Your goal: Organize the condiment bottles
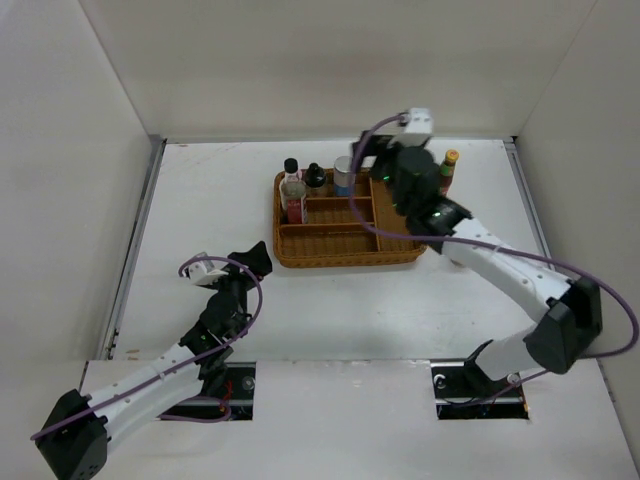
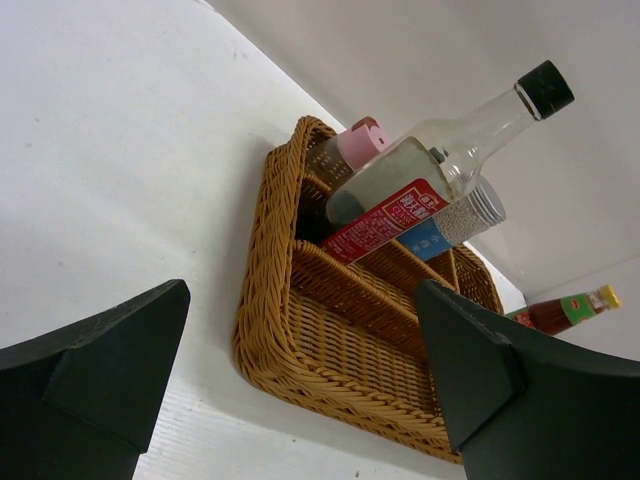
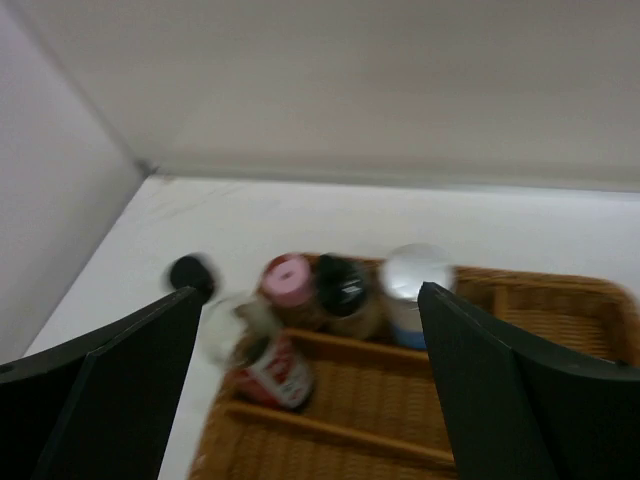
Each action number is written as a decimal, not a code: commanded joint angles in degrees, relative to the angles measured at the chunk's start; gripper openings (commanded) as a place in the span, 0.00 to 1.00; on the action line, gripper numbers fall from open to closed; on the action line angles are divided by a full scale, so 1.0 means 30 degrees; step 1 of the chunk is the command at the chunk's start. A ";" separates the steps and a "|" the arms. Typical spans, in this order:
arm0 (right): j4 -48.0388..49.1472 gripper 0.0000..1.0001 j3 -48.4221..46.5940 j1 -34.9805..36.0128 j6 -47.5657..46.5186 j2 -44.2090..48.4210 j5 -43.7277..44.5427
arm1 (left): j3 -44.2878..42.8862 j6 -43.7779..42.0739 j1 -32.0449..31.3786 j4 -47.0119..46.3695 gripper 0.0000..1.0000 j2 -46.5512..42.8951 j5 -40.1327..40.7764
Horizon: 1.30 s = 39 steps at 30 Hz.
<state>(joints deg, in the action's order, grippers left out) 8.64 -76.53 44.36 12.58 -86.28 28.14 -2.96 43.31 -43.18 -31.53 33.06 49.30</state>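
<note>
White table (image 1: pixel 220 200): bottles (image 3: pixel 340 295) in tray (image 3: pixel 360 400) just below wide-apart right tool (image 3: pixel 305 292); left tool (image 2: pixel 300 290) apart.

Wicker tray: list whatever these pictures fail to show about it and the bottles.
- Top view: the right arm covers the back right corner of the wicker tray, hiding anything there.
- Right wrist view: blur smears the clear bottle; its label is unreadable.
- Left wrist view: a finger of the left gripper hides the lower part of the red bottle and the tray's far end.

Brown wicker tray (image 1: pixel 340 261), perhaps dark-red bottle (image 1: pixel 447 177)
</note>
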 commanded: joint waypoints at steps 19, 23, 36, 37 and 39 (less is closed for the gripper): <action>-0.3115 0.92 -0.1703 -1.1783 -0.0589 -0.4693 -0.0034 | 0.1983 0.0124 -0.0211 -0.1737 1.00 0.0874 -0.0027; -0.3262 0.78 -0.2408 -1.1930 -0.0677 -0.5603 -0.0064 | 0.2013 0.0124 -0.0123 -0.1737 1.00 0.0759 -0.0056; -0.3906 0.43 -0.2878 -1.1901 -0.0823 -0.5928 0.0376 | 0.2042 0.0124 0.0023 -0.1737 1.00 0.0817 -0.0201; -0.3994 0.41 -0.2878 -1.1901 -0.0911 -0.5869 0.0376 | 0.2013 0.0124 0.0023 -0.1737 1.00 0.0816 -0.0231; -0.4199 0.31 -0.3024 -1.2017 -0.0941 -0.5636 0.0405 | 0.1983 0.0124 0.0053 -0.1737 1.00 0.1079 -0.0232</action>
<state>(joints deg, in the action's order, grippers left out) -3.29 -82.78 8.62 10.31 -104.62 28.60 -2.96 43.31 -43.35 -34.11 35.86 49.15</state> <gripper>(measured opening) 0.455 0.997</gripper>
